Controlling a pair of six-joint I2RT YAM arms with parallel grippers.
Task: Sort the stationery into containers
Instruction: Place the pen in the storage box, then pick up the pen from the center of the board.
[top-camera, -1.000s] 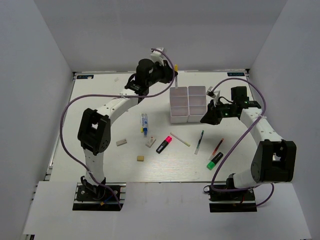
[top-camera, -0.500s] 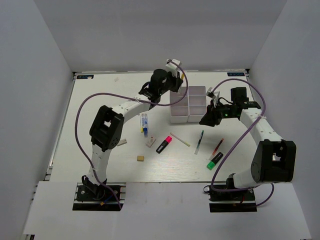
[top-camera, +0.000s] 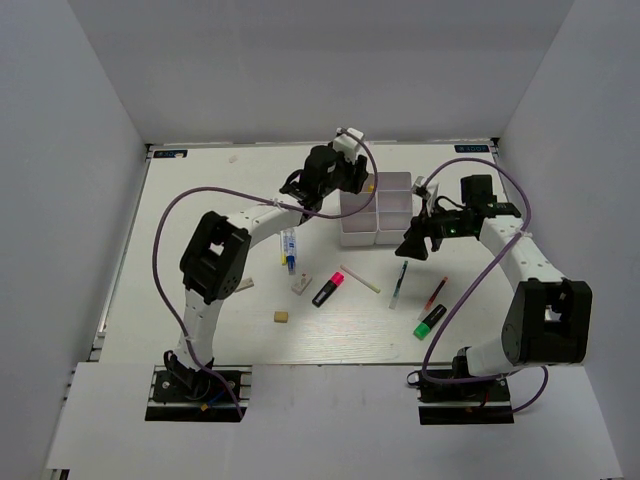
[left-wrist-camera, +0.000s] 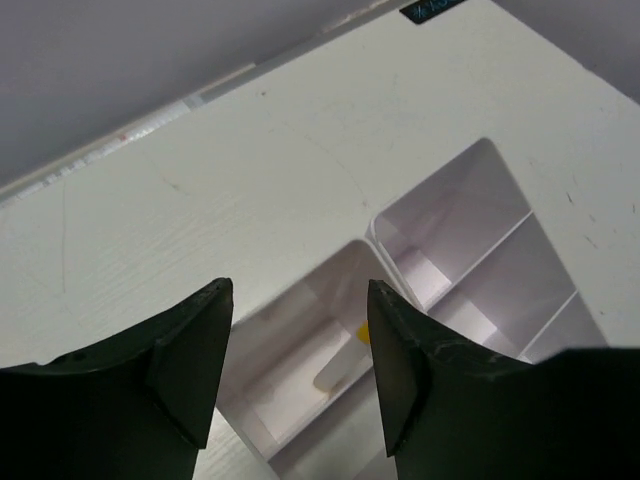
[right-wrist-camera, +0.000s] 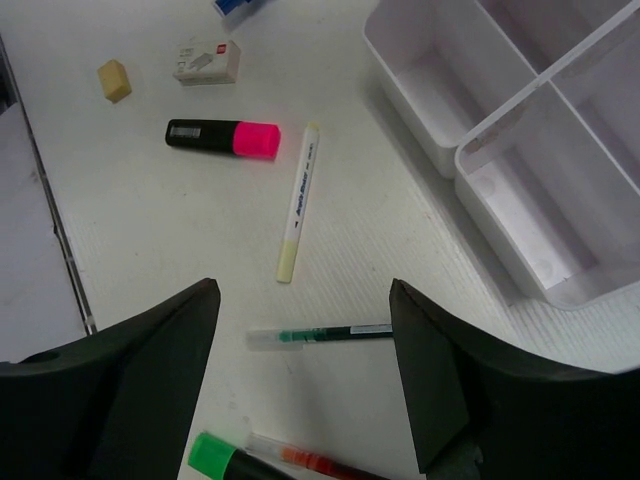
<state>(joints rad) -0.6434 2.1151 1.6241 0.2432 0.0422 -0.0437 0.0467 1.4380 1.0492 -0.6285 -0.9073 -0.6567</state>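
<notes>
Yellow-tipped pen (left-wrist-camera: 342, 364) in white box (left-wrist-camera: 373, 226) compartment, below parted left jaws

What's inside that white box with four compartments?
One compartment of the white box holds a pale pen with a yellow end. Two compartments in the right wrist view look empty. Walls hide the rest.

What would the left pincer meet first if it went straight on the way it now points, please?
The left pincer would likely pass above the white box, meeting the far table or wall beyond it first; depth is unclear.
</notes>
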